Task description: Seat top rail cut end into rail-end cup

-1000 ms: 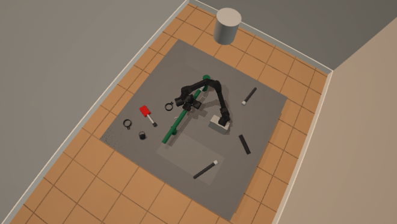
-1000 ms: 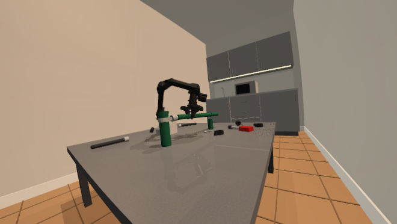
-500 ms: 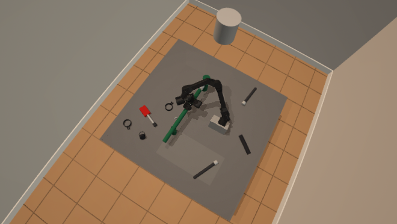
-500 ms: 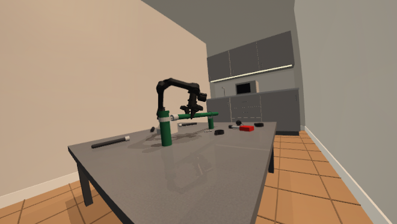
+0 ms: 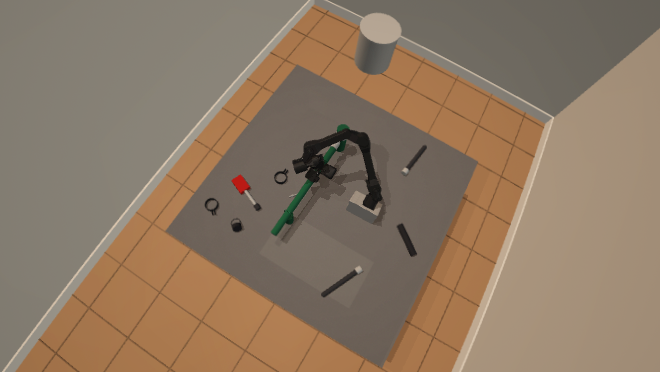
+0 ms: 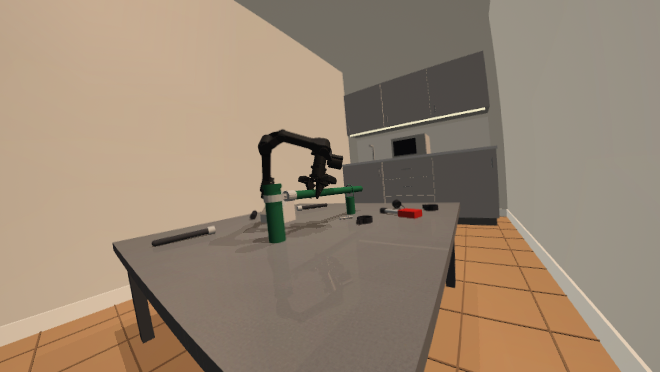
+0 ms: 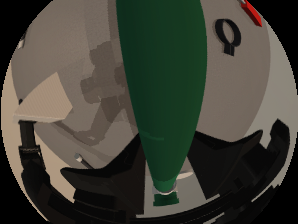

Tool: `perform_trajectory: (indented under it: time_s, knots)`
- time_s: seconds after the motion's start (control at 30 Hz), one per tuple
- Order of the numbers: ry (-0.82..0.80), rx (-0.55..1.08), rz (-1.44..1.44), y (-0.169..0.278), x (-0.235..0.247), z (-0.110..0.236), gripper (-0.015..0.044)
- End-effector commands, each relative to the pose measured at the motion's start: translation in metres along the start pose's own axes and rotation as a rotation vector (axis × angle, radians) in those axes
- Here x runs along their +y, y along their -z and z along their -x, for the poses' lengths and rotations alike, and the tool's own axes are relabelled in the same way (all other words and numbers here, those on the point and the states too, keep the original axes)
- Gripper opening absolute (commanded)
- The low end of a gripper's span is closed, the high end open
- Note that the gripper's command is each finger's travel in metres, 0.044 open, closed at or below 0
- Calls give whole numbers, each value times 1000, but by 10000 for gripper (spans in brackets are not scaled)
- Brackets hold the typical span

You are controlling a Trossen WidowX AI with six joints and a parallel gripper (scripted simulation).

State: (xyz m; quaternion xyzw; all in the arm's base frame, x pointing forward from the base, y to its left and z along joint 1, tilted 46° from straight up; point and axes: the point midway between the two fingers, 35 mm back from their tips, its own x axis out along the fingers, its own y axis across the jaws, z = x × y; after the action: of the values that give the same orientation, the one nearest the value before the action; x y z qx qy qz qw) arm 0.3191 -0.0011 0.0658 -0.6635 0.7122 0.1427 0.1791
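Observation:
The green top rail (image 5: 305, 187) (image 6: 327, 191) (image 7: 160, 90) lies level, passing through the loop cap on the small green post (image 5: 289, 218) (image 6: 350, 204). Its other end meets the pale rail-end cup (image 6: 289, 195) on the big green post (image 5: 342, 129) (image 6: 274, 220). I cannot tell how deep it sits in the cup. The white brace band (image 6: 272, 199) sits high on the big post, near its top. My gripper (image 5: 314, 173) (image 6: 318, 193) (image 7: 161, 132) reaches down from above and is shut on the rail near its middle.
Two black rings (image 5: 281, 176) (image 5: 212, 205), a black cap (image 5: 236, 225) and a red-headed tool (image 5: 241, 184) (image 6: 410, 213) lie left of the rail. Three dark rods (image 5: 414, 160) (image 5: 406, 239) (image 5: 342, 281) lie around the arm base (image 5: 367, 207). A grey cylinder (image 5: 377, 44) stands on the floor.

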Motion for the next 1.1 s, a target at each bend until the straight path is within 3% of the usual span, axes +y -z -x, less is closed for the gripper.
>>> perform_trajectory:
  time_s: [0.0, 1.07]
  knots:
    - [12, 9, 4, 6, -1, 2, 0]
    - [1, -1, 0, 0, 0, 0, 0]
